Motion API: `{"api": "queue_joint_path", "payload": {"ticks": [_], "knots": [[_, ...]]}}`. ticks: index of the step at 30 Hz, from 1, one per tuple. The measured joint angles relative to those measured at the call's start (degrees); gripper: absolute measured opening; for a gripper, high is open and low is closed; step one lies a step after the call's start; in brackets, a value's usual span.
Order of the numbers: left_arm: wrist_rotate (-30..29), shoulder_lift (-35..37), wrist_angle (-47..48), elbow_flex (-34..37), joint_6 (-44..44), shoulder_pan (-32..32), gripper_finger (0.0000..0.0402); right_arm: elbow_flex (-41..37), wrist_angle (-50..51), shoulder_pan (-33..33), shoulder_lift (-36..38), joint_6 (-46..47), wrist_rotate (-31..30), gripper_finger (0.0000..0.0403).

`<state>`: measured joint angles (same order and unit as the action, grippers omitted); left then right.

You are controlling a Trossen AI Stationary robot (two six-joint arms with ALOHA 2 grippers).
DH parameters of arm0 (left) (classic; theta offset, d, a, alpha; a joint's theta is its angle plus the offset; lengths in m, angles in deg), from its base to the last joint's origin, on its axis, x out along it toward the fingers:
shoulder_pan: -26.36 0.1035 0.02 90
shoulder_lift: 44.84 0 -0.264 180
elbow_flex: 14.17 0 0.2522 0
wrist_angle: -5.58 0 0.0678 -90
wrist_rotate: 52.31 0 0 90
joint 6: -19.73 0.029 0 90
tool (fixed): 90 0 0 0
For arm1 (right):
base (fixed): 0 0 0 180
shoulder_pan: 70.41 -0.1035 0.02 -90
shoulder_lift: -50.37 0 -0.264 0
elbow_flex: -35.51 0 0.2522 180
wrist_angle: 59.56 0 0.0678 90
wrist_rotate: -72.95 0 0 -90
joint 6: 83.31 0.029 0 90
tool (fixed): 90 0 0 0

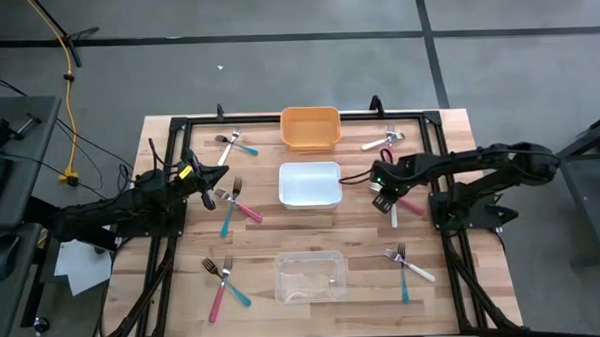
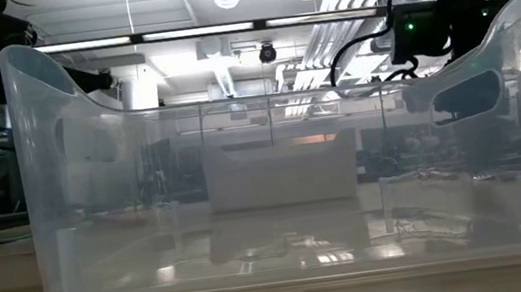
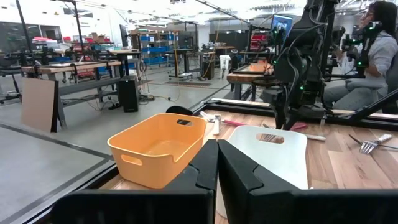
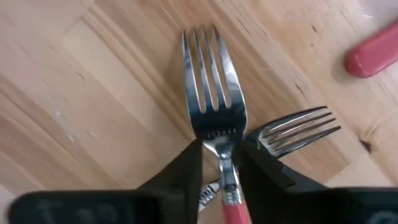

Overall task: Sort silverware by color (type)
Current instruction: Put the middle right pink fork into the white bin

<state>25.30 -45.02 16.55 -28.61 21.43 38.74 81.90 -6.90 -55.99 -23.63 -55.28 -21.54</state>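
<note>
My right gripper (image 1: 382,189) is right of the white bin (image 1: 310,184) and is closing on a fork with a pink-red handle (image 4: 213,109). A second fork (image 4: 298,130) lies on the wood beneath it, and another pink-red handle end (image 4: 373,53) lies nearby. My left gripper (image 1: 216,177) is shut and empty, left of the white bin, its fingers (image 3: 217,171) held above the table. Other pairs of forks lie flat on the table at the far left (image 1: 236,144), the left (image 1: 236,203), the near left (image 1: 224,278) and the near right (image 1: 408,266). A white-handled fork (image 1: 384,141) lies at the far right. My right gripper has the fork's metal neck (image 4: 225,158), between head and handle, between its two fingers (image 4: 186,171). The fingers come from above, pointing down, across the fork. The fork lies flat, tines pointing away; I cannot tell whether it is clear of the table.
The orange bin (image 1: 310,128) stands at the far middle and the clear bin (image 1: 309,276) at the near middle; the clear bin fills the low view (image 2: 282,153). A dark frame (image 1: 178,123) rims the table. A person (image 3: 379,43) sits beyond the table.
</note>
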Motion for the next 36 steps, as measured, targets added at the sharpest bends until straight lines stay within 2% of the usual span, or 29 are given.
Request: {"api": "queue_joint_path", "payload": {"ticks": [3,5,13,20,26,31,36], "knots": [[0.01,0.0,0.0,0.02,0.02,0.0,0.0003,0.0,-0.39,1.47,0.0,-0.11,1.44,0.0025],[0.0,0.0,0.0,0.02,0.02,0.0,0.0003,0.07,-0.89,2.14,0.04,-0.79,2.3,0.0011],[0.0,0.0,0.0,0.02,0.01,0.0,0.0003,0.53,-3.83,3.22,0.15,1.53,9.09,0.0022],[0.0,-0.01,0.0,0.02,0.01,0.0,0.0003,8.53,2.88,3.22,0.15,-1.51,7.84,0.0005],[0.0,-0.01,0.0,0.01,0.01,0.0,0.0003,20.93,9.91,3.18,0.15,-8.82,3.95,0.0],[-0.02,-0.01,-0.01,0.01,0.0,0.0,0.0003,31.01,16.98,2.38,0.16,-10.63,1.75,0.0005],[0.0,-0.01,-0.02,0.02,0.02,0.01,0.0003,29.7,19.61,-0.81,0.17,-10.28,0.2,0.0037]]}}
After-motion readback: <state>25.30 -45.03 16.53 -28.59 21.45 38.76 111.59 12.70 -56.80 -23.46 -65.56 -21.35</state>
